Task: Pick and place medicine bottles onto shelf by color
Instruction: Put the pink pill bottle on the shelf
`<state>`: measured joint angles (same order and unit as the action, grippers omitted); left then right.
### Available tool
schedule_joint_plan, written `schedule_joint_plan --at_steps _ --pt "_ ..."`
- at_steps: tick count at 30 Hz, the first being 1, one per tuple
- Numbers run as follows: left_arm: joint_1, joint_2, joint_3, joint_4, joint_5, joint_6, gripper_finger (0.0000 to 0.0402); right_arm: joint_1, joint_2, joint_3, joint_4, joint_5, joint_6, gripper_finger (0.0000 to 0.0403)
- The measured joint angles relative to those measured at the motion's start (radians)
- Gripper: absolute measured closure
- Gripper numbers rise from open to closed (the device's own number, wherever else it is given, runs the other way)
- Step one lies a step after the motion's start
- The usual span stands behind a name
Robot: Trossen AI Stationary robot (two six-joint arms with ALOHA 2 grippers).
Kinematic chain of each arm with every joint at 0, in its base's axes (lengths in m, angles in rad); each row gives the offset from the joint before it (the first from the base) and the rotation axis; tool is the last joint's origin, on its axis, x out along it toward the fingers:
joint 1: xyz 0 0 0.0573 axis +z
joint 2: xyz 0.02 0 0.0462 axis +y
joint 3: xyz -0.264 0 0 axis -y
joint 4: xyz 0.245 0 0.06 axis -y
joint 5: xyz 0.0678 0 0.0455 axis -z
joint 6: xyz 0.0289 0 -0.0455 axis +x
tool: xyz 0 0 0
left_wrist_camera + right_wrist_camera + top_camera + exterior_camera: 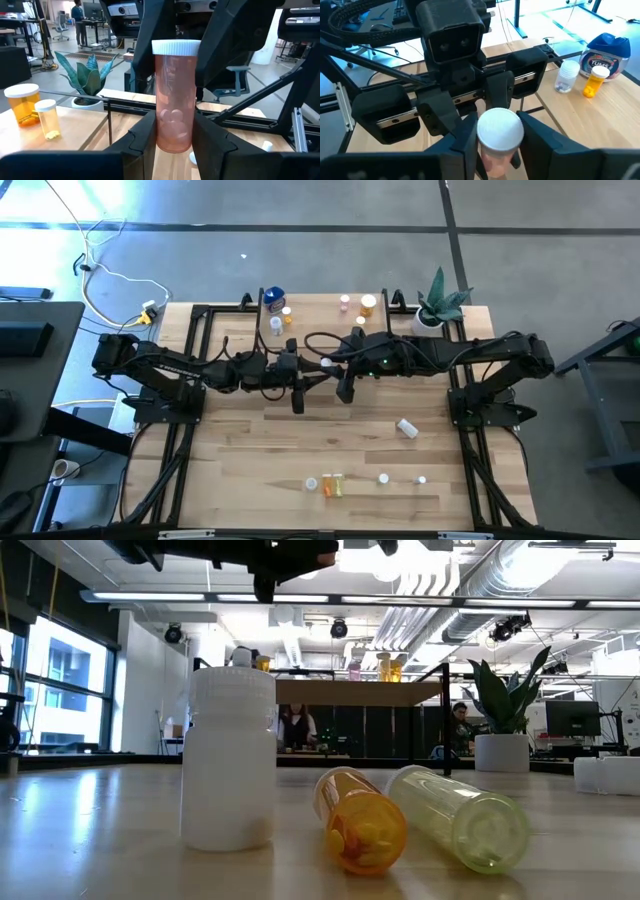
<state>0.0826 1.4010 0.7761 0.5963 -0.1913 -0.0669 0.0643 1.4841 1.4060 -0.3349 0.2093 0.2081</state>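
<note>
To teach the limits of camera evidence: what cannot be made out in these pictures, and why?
High view: the grip on the pink bottle between left gripper and right gripper, too small.
Low view: the arms, cut off by the top edge; the shelf, partly behind the white bottle.
High view: the front vials' contents, too small.

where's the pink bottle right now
The pink bottle is mid-table in the high view, near the shelf, gripped between the left hand and right hand.
</note>
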Motion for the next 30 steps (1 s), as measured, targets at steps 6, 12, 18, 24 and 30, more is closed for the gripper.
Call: schedule_joint_plan --at_steps 6,12,18,24,30 --pt "0.001 0.0 0.0 -0.002 0.0 0.0 0.0306 0.0 0.0 0.0 -0.007 0.0 0.0 0.0301" --pt "0.001 0.0 0.0 -0.018 0.0 0.0 0.0304 0.0 0.0 0.0 -0.02 -0.002 0.0 0.0298" --pt "0.001 0.0 0.001 -0.06 -0.004 -0.036 0.0261 0.001 0.001 0.0 -0.041 -0.003 0.0 0.0298" --pt "0.006 0.0 0.001 -0.064 -0.021 -0.063 0.0204 -0.005 -0.011 0.0 -0.078 0.037 -0.027 0.0297" --pt "0.028 0.0 0.0 -0.078 -0.027 -0.079 0.018 -0.052 -0.08 0.0 -0.099 0.077 -0.052 0.0297"
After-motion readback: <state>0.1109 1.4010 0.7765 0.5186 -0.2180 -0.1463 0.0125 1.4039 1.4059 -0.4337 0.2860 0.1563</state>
